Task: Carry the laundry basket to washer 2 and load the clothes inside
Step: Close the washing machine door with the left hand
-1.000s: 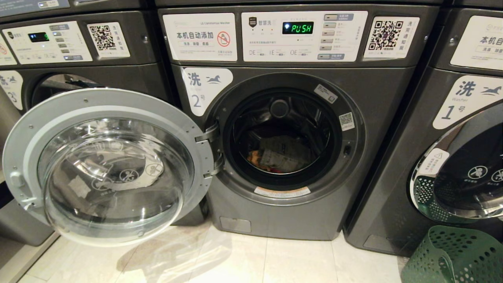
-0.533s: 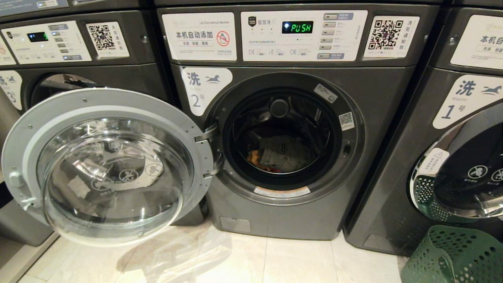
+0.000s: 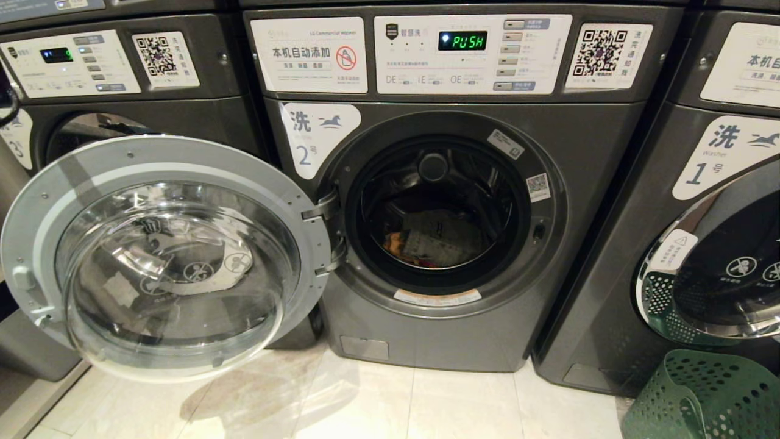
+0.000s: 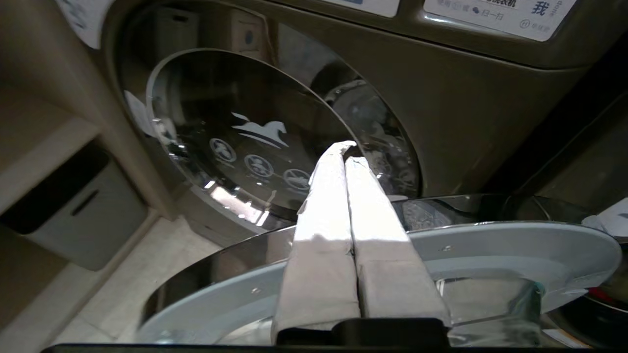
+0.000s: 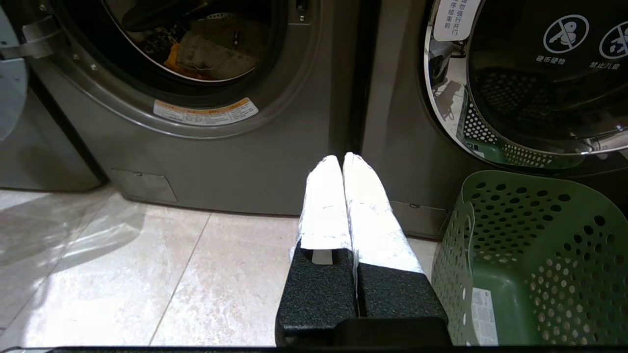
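Left gripper [image 4: 346, 149]: fingers pressed together, holding nothing, raised above the swung-open door [image 4: 490, 247] of washer 2 [image 3: 463, 244]. The door's grey inner rim lies directly beneath the fingers; beyond the fingertips stands the closed glass door of washer 3 [image 4: 255, 142] with its white horse logo. A grey bin [image 4: 83, 215] sits in a recess off to one side of this gripper, near the floor.

Right gripper [image 5: 342, 162]: fingers likewise closed and empty, held low over the tiled floor [image 5: 147, 264], pointing at the seam between washer 2 and washer 1 [image 5: 515, 83]. The basket [image 5: 530, 255] stands on the floor just beside this gripper, in front of washer 1, whose chrome door ring mirrors its holes; no garment is visible in the part of the basket that shows.

The clothes [image 3: 436, 247] lie inside the drum of washer 2, ahead of and above the right gripper: a grey garment on top, an orange one [image 5: 171, 56] at its edge, a trace of red below. The display [image 3: 462, 41] reads PUSH.
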Controlling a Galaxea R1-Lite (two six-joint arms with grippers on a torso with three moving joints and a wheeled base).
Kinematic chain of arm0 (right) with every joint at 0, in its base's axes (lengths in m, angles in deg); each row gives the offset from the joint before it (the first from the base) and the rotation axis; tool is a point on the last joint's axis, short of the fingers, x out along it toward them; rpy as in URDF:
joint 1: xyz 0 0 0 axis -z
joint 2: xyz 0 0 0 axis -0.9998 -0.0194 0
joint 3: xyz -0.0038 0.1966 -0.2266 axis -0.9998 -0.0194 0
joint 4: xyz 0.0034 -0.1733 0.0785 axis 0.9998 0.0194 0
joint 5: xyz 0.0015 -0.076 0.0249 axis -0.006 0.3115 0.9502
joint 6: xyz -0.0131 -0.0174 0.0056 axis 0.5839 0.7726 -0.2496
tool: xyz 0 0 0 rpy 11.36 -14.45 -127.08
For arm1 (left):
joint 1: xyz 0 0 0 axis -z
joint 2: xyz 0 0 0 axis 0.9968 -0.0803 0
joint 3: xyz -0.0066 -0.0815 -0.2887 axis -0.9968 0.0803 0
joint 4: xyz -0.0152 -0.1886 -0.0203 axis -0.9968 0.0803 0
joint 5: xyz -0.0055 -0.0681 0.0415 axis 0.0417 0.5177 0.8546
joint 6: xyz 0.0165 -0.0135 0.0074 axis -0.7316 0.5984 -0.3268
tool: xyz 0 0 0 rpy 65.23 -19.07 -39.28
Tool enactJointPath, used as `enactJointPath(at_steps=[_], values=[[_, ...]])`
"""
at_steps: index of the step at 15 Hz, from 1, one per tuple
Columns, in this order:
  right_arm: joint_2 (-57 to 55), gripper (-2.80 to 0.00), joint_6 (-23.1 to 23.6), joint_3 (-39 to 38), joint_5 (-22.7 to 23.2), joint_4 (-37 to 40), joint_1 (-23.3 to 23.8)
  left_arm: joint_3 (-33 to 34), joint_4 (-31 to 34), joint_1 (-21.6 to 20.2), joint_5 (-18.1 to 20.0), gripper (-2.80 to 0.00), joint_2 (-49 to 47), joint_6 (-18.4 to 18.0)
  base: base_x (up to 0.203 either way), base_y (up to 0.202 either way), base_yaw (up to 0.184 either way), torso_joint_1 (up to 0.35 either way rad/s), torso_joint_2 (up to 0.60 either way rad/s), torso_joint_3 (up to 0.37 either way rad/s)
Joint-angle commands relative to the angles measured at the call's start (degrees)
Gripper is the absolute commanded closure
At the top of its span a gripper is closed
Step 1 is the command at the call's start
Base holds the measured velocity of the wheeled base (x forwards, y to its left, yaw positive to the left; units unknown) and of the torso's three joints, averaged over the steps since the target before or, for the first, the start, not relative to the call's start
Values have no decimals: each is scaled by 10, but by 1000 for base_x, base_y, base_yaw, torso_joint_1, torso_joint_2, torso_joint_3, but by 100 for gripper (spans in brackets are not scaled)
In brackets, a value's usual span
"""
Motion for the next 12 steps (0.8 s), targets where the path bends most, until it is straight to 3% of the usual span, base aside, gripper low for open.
enactJointPath(at_steps=[1,4,12], values=[[-1,0,-7,0,-2,0,0,-4,-13,-5,43,0,-45,39,0,0,0,0,0,0],[-1,0,-7,0,-3,0,0,-4,-57,-19,92,0,-69,61,0,0,0,0,0,0],[-1,0,-7,0,-2,0,0,-4,-55,-19,95,0,-108,70,0,0,0,0,0,0]])
